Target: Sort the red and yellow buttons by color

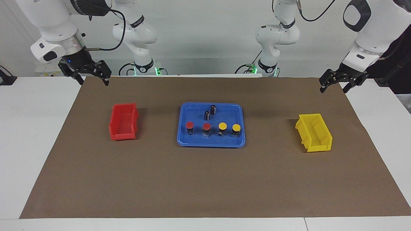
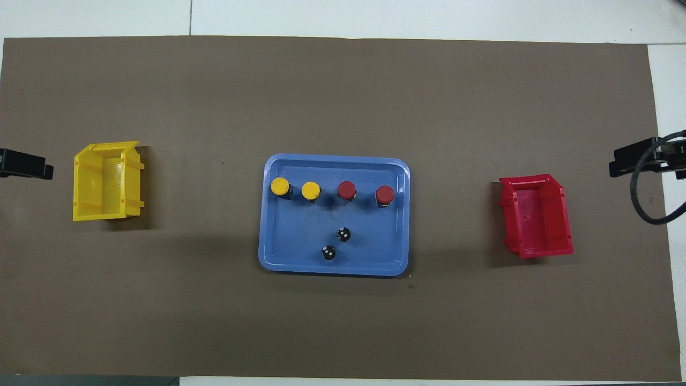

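- Only the facing view shows both my end effectors whole: left end effector (image 1: 334,86) and right end effector (image 1: 93,78), fingers spread, gripping nothing.
- Upright red and yellow buttons (image 1: 213,129) line the blue tray (image 1: 183,141).

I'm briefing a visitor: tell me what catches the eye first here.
A blue tray at the table's middle holds a row of two red buttons and two yellow buttons. A red bin sits toward the right arm's end, a yellow bin toward the left arm's.
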`<state>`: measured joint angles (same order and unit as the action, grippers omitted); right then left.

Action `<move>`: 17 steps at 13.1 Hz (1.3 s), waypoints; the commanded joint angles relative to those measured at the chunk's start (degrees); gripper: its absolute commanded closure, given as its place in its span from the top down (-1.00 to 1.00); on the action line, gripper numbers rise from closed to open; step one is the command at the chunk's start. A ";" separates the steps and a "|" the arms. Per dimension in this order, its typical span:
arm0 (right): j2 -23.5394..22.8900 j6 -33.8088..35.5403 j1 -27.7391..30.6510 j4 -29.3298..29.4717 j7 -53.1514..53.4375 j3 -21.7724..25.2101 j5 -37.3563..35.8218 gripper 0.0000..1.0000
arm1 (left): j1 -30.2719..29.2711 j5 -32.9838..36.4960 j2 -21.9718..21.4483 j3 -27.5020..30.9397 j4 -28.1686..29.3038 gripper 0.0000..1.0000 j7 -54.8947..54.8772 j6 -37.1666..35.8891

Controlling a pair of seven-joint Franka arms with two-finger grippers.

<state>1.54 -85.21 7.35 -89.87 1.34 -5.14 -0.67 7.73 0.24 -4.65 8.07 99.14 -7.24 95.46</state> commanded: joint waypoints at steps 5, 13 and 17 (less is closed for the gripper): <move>0.48 0.74 0.12 -0.13 -1.26 0.13 0.32 1.00 | -0.26 1.26 0.16 -0.07 -0.62 1.00 0.03 -1.24; -1.71 -1.18 -2.15 1.72 0.23 -2.49 0.84 1.00 | -0.26 1.26 0.16 -0.16 -0.62 1.00 0.03 -1.24; -9.25 -14.41 -13.46 1.72 16.46 -4.79 3.30 1.00 | -0.34 1.26 0.08 0.01 -0.53 1.00 0.03 -1.16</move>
<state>-2.28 -93.94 -1.59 -89.69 11.64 -9.53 1.46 7.73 0.25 -4.64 8.08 99.14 -7.23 95.08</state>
